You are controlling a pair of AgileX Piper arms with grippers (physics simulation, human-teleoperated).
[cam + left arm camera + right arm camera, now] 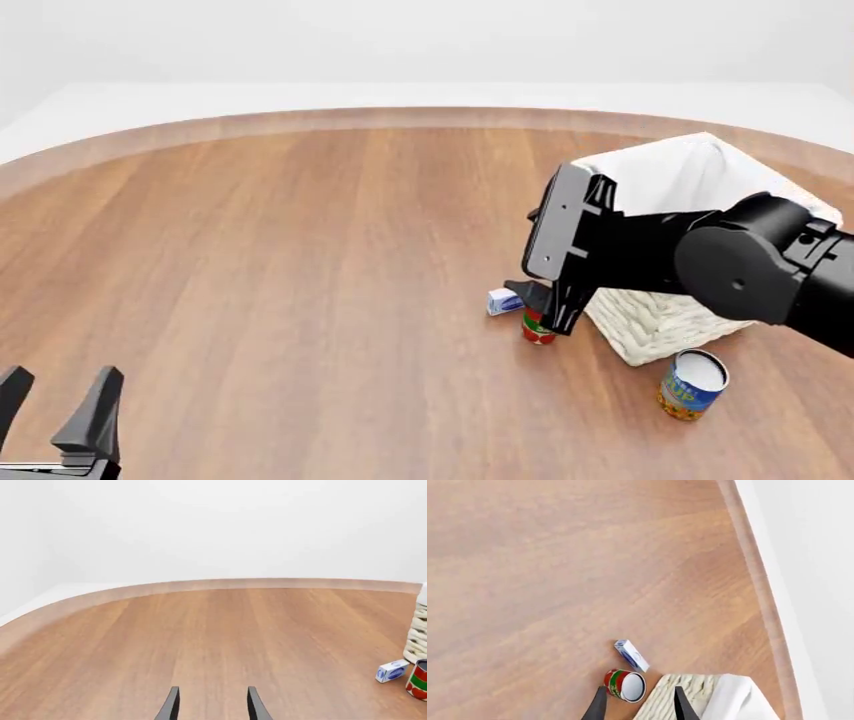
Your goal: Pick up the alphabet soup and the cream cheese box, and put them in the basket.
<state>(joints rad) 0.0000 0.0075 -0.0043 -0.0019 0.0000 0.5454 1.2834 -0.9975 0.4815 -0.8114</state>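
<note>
The cream cheese box (503, 301), small, white and pale blue, lies on the wooden table just left of the basket (667, 330). The alphabet soup (693, 384), a blue can with a pale top, stands in front of the basket's near corner. My right gripper (545, 305) hangs open above the slim red-and-green can (537, 330), close to the box, holding nothing. In the right wrist view the cream cheese box (631, 655) lies beyond the right gripper (639, 707). My left gripper (60, 400) is open and empty at the near left. The left wrist view shows the cream cheese box (391, 671) far from the left gripper (213, 705).
The red-and-green can (624, 684) stands between the box and the basket (675, 695), whose white cloth lining (735, 700) folds over the rim. That can (419, 680) and the basket wall (417, 635) show at the edge of the left wrist view. The table's curved far edge (400, 118) borders a white floor.
</note>
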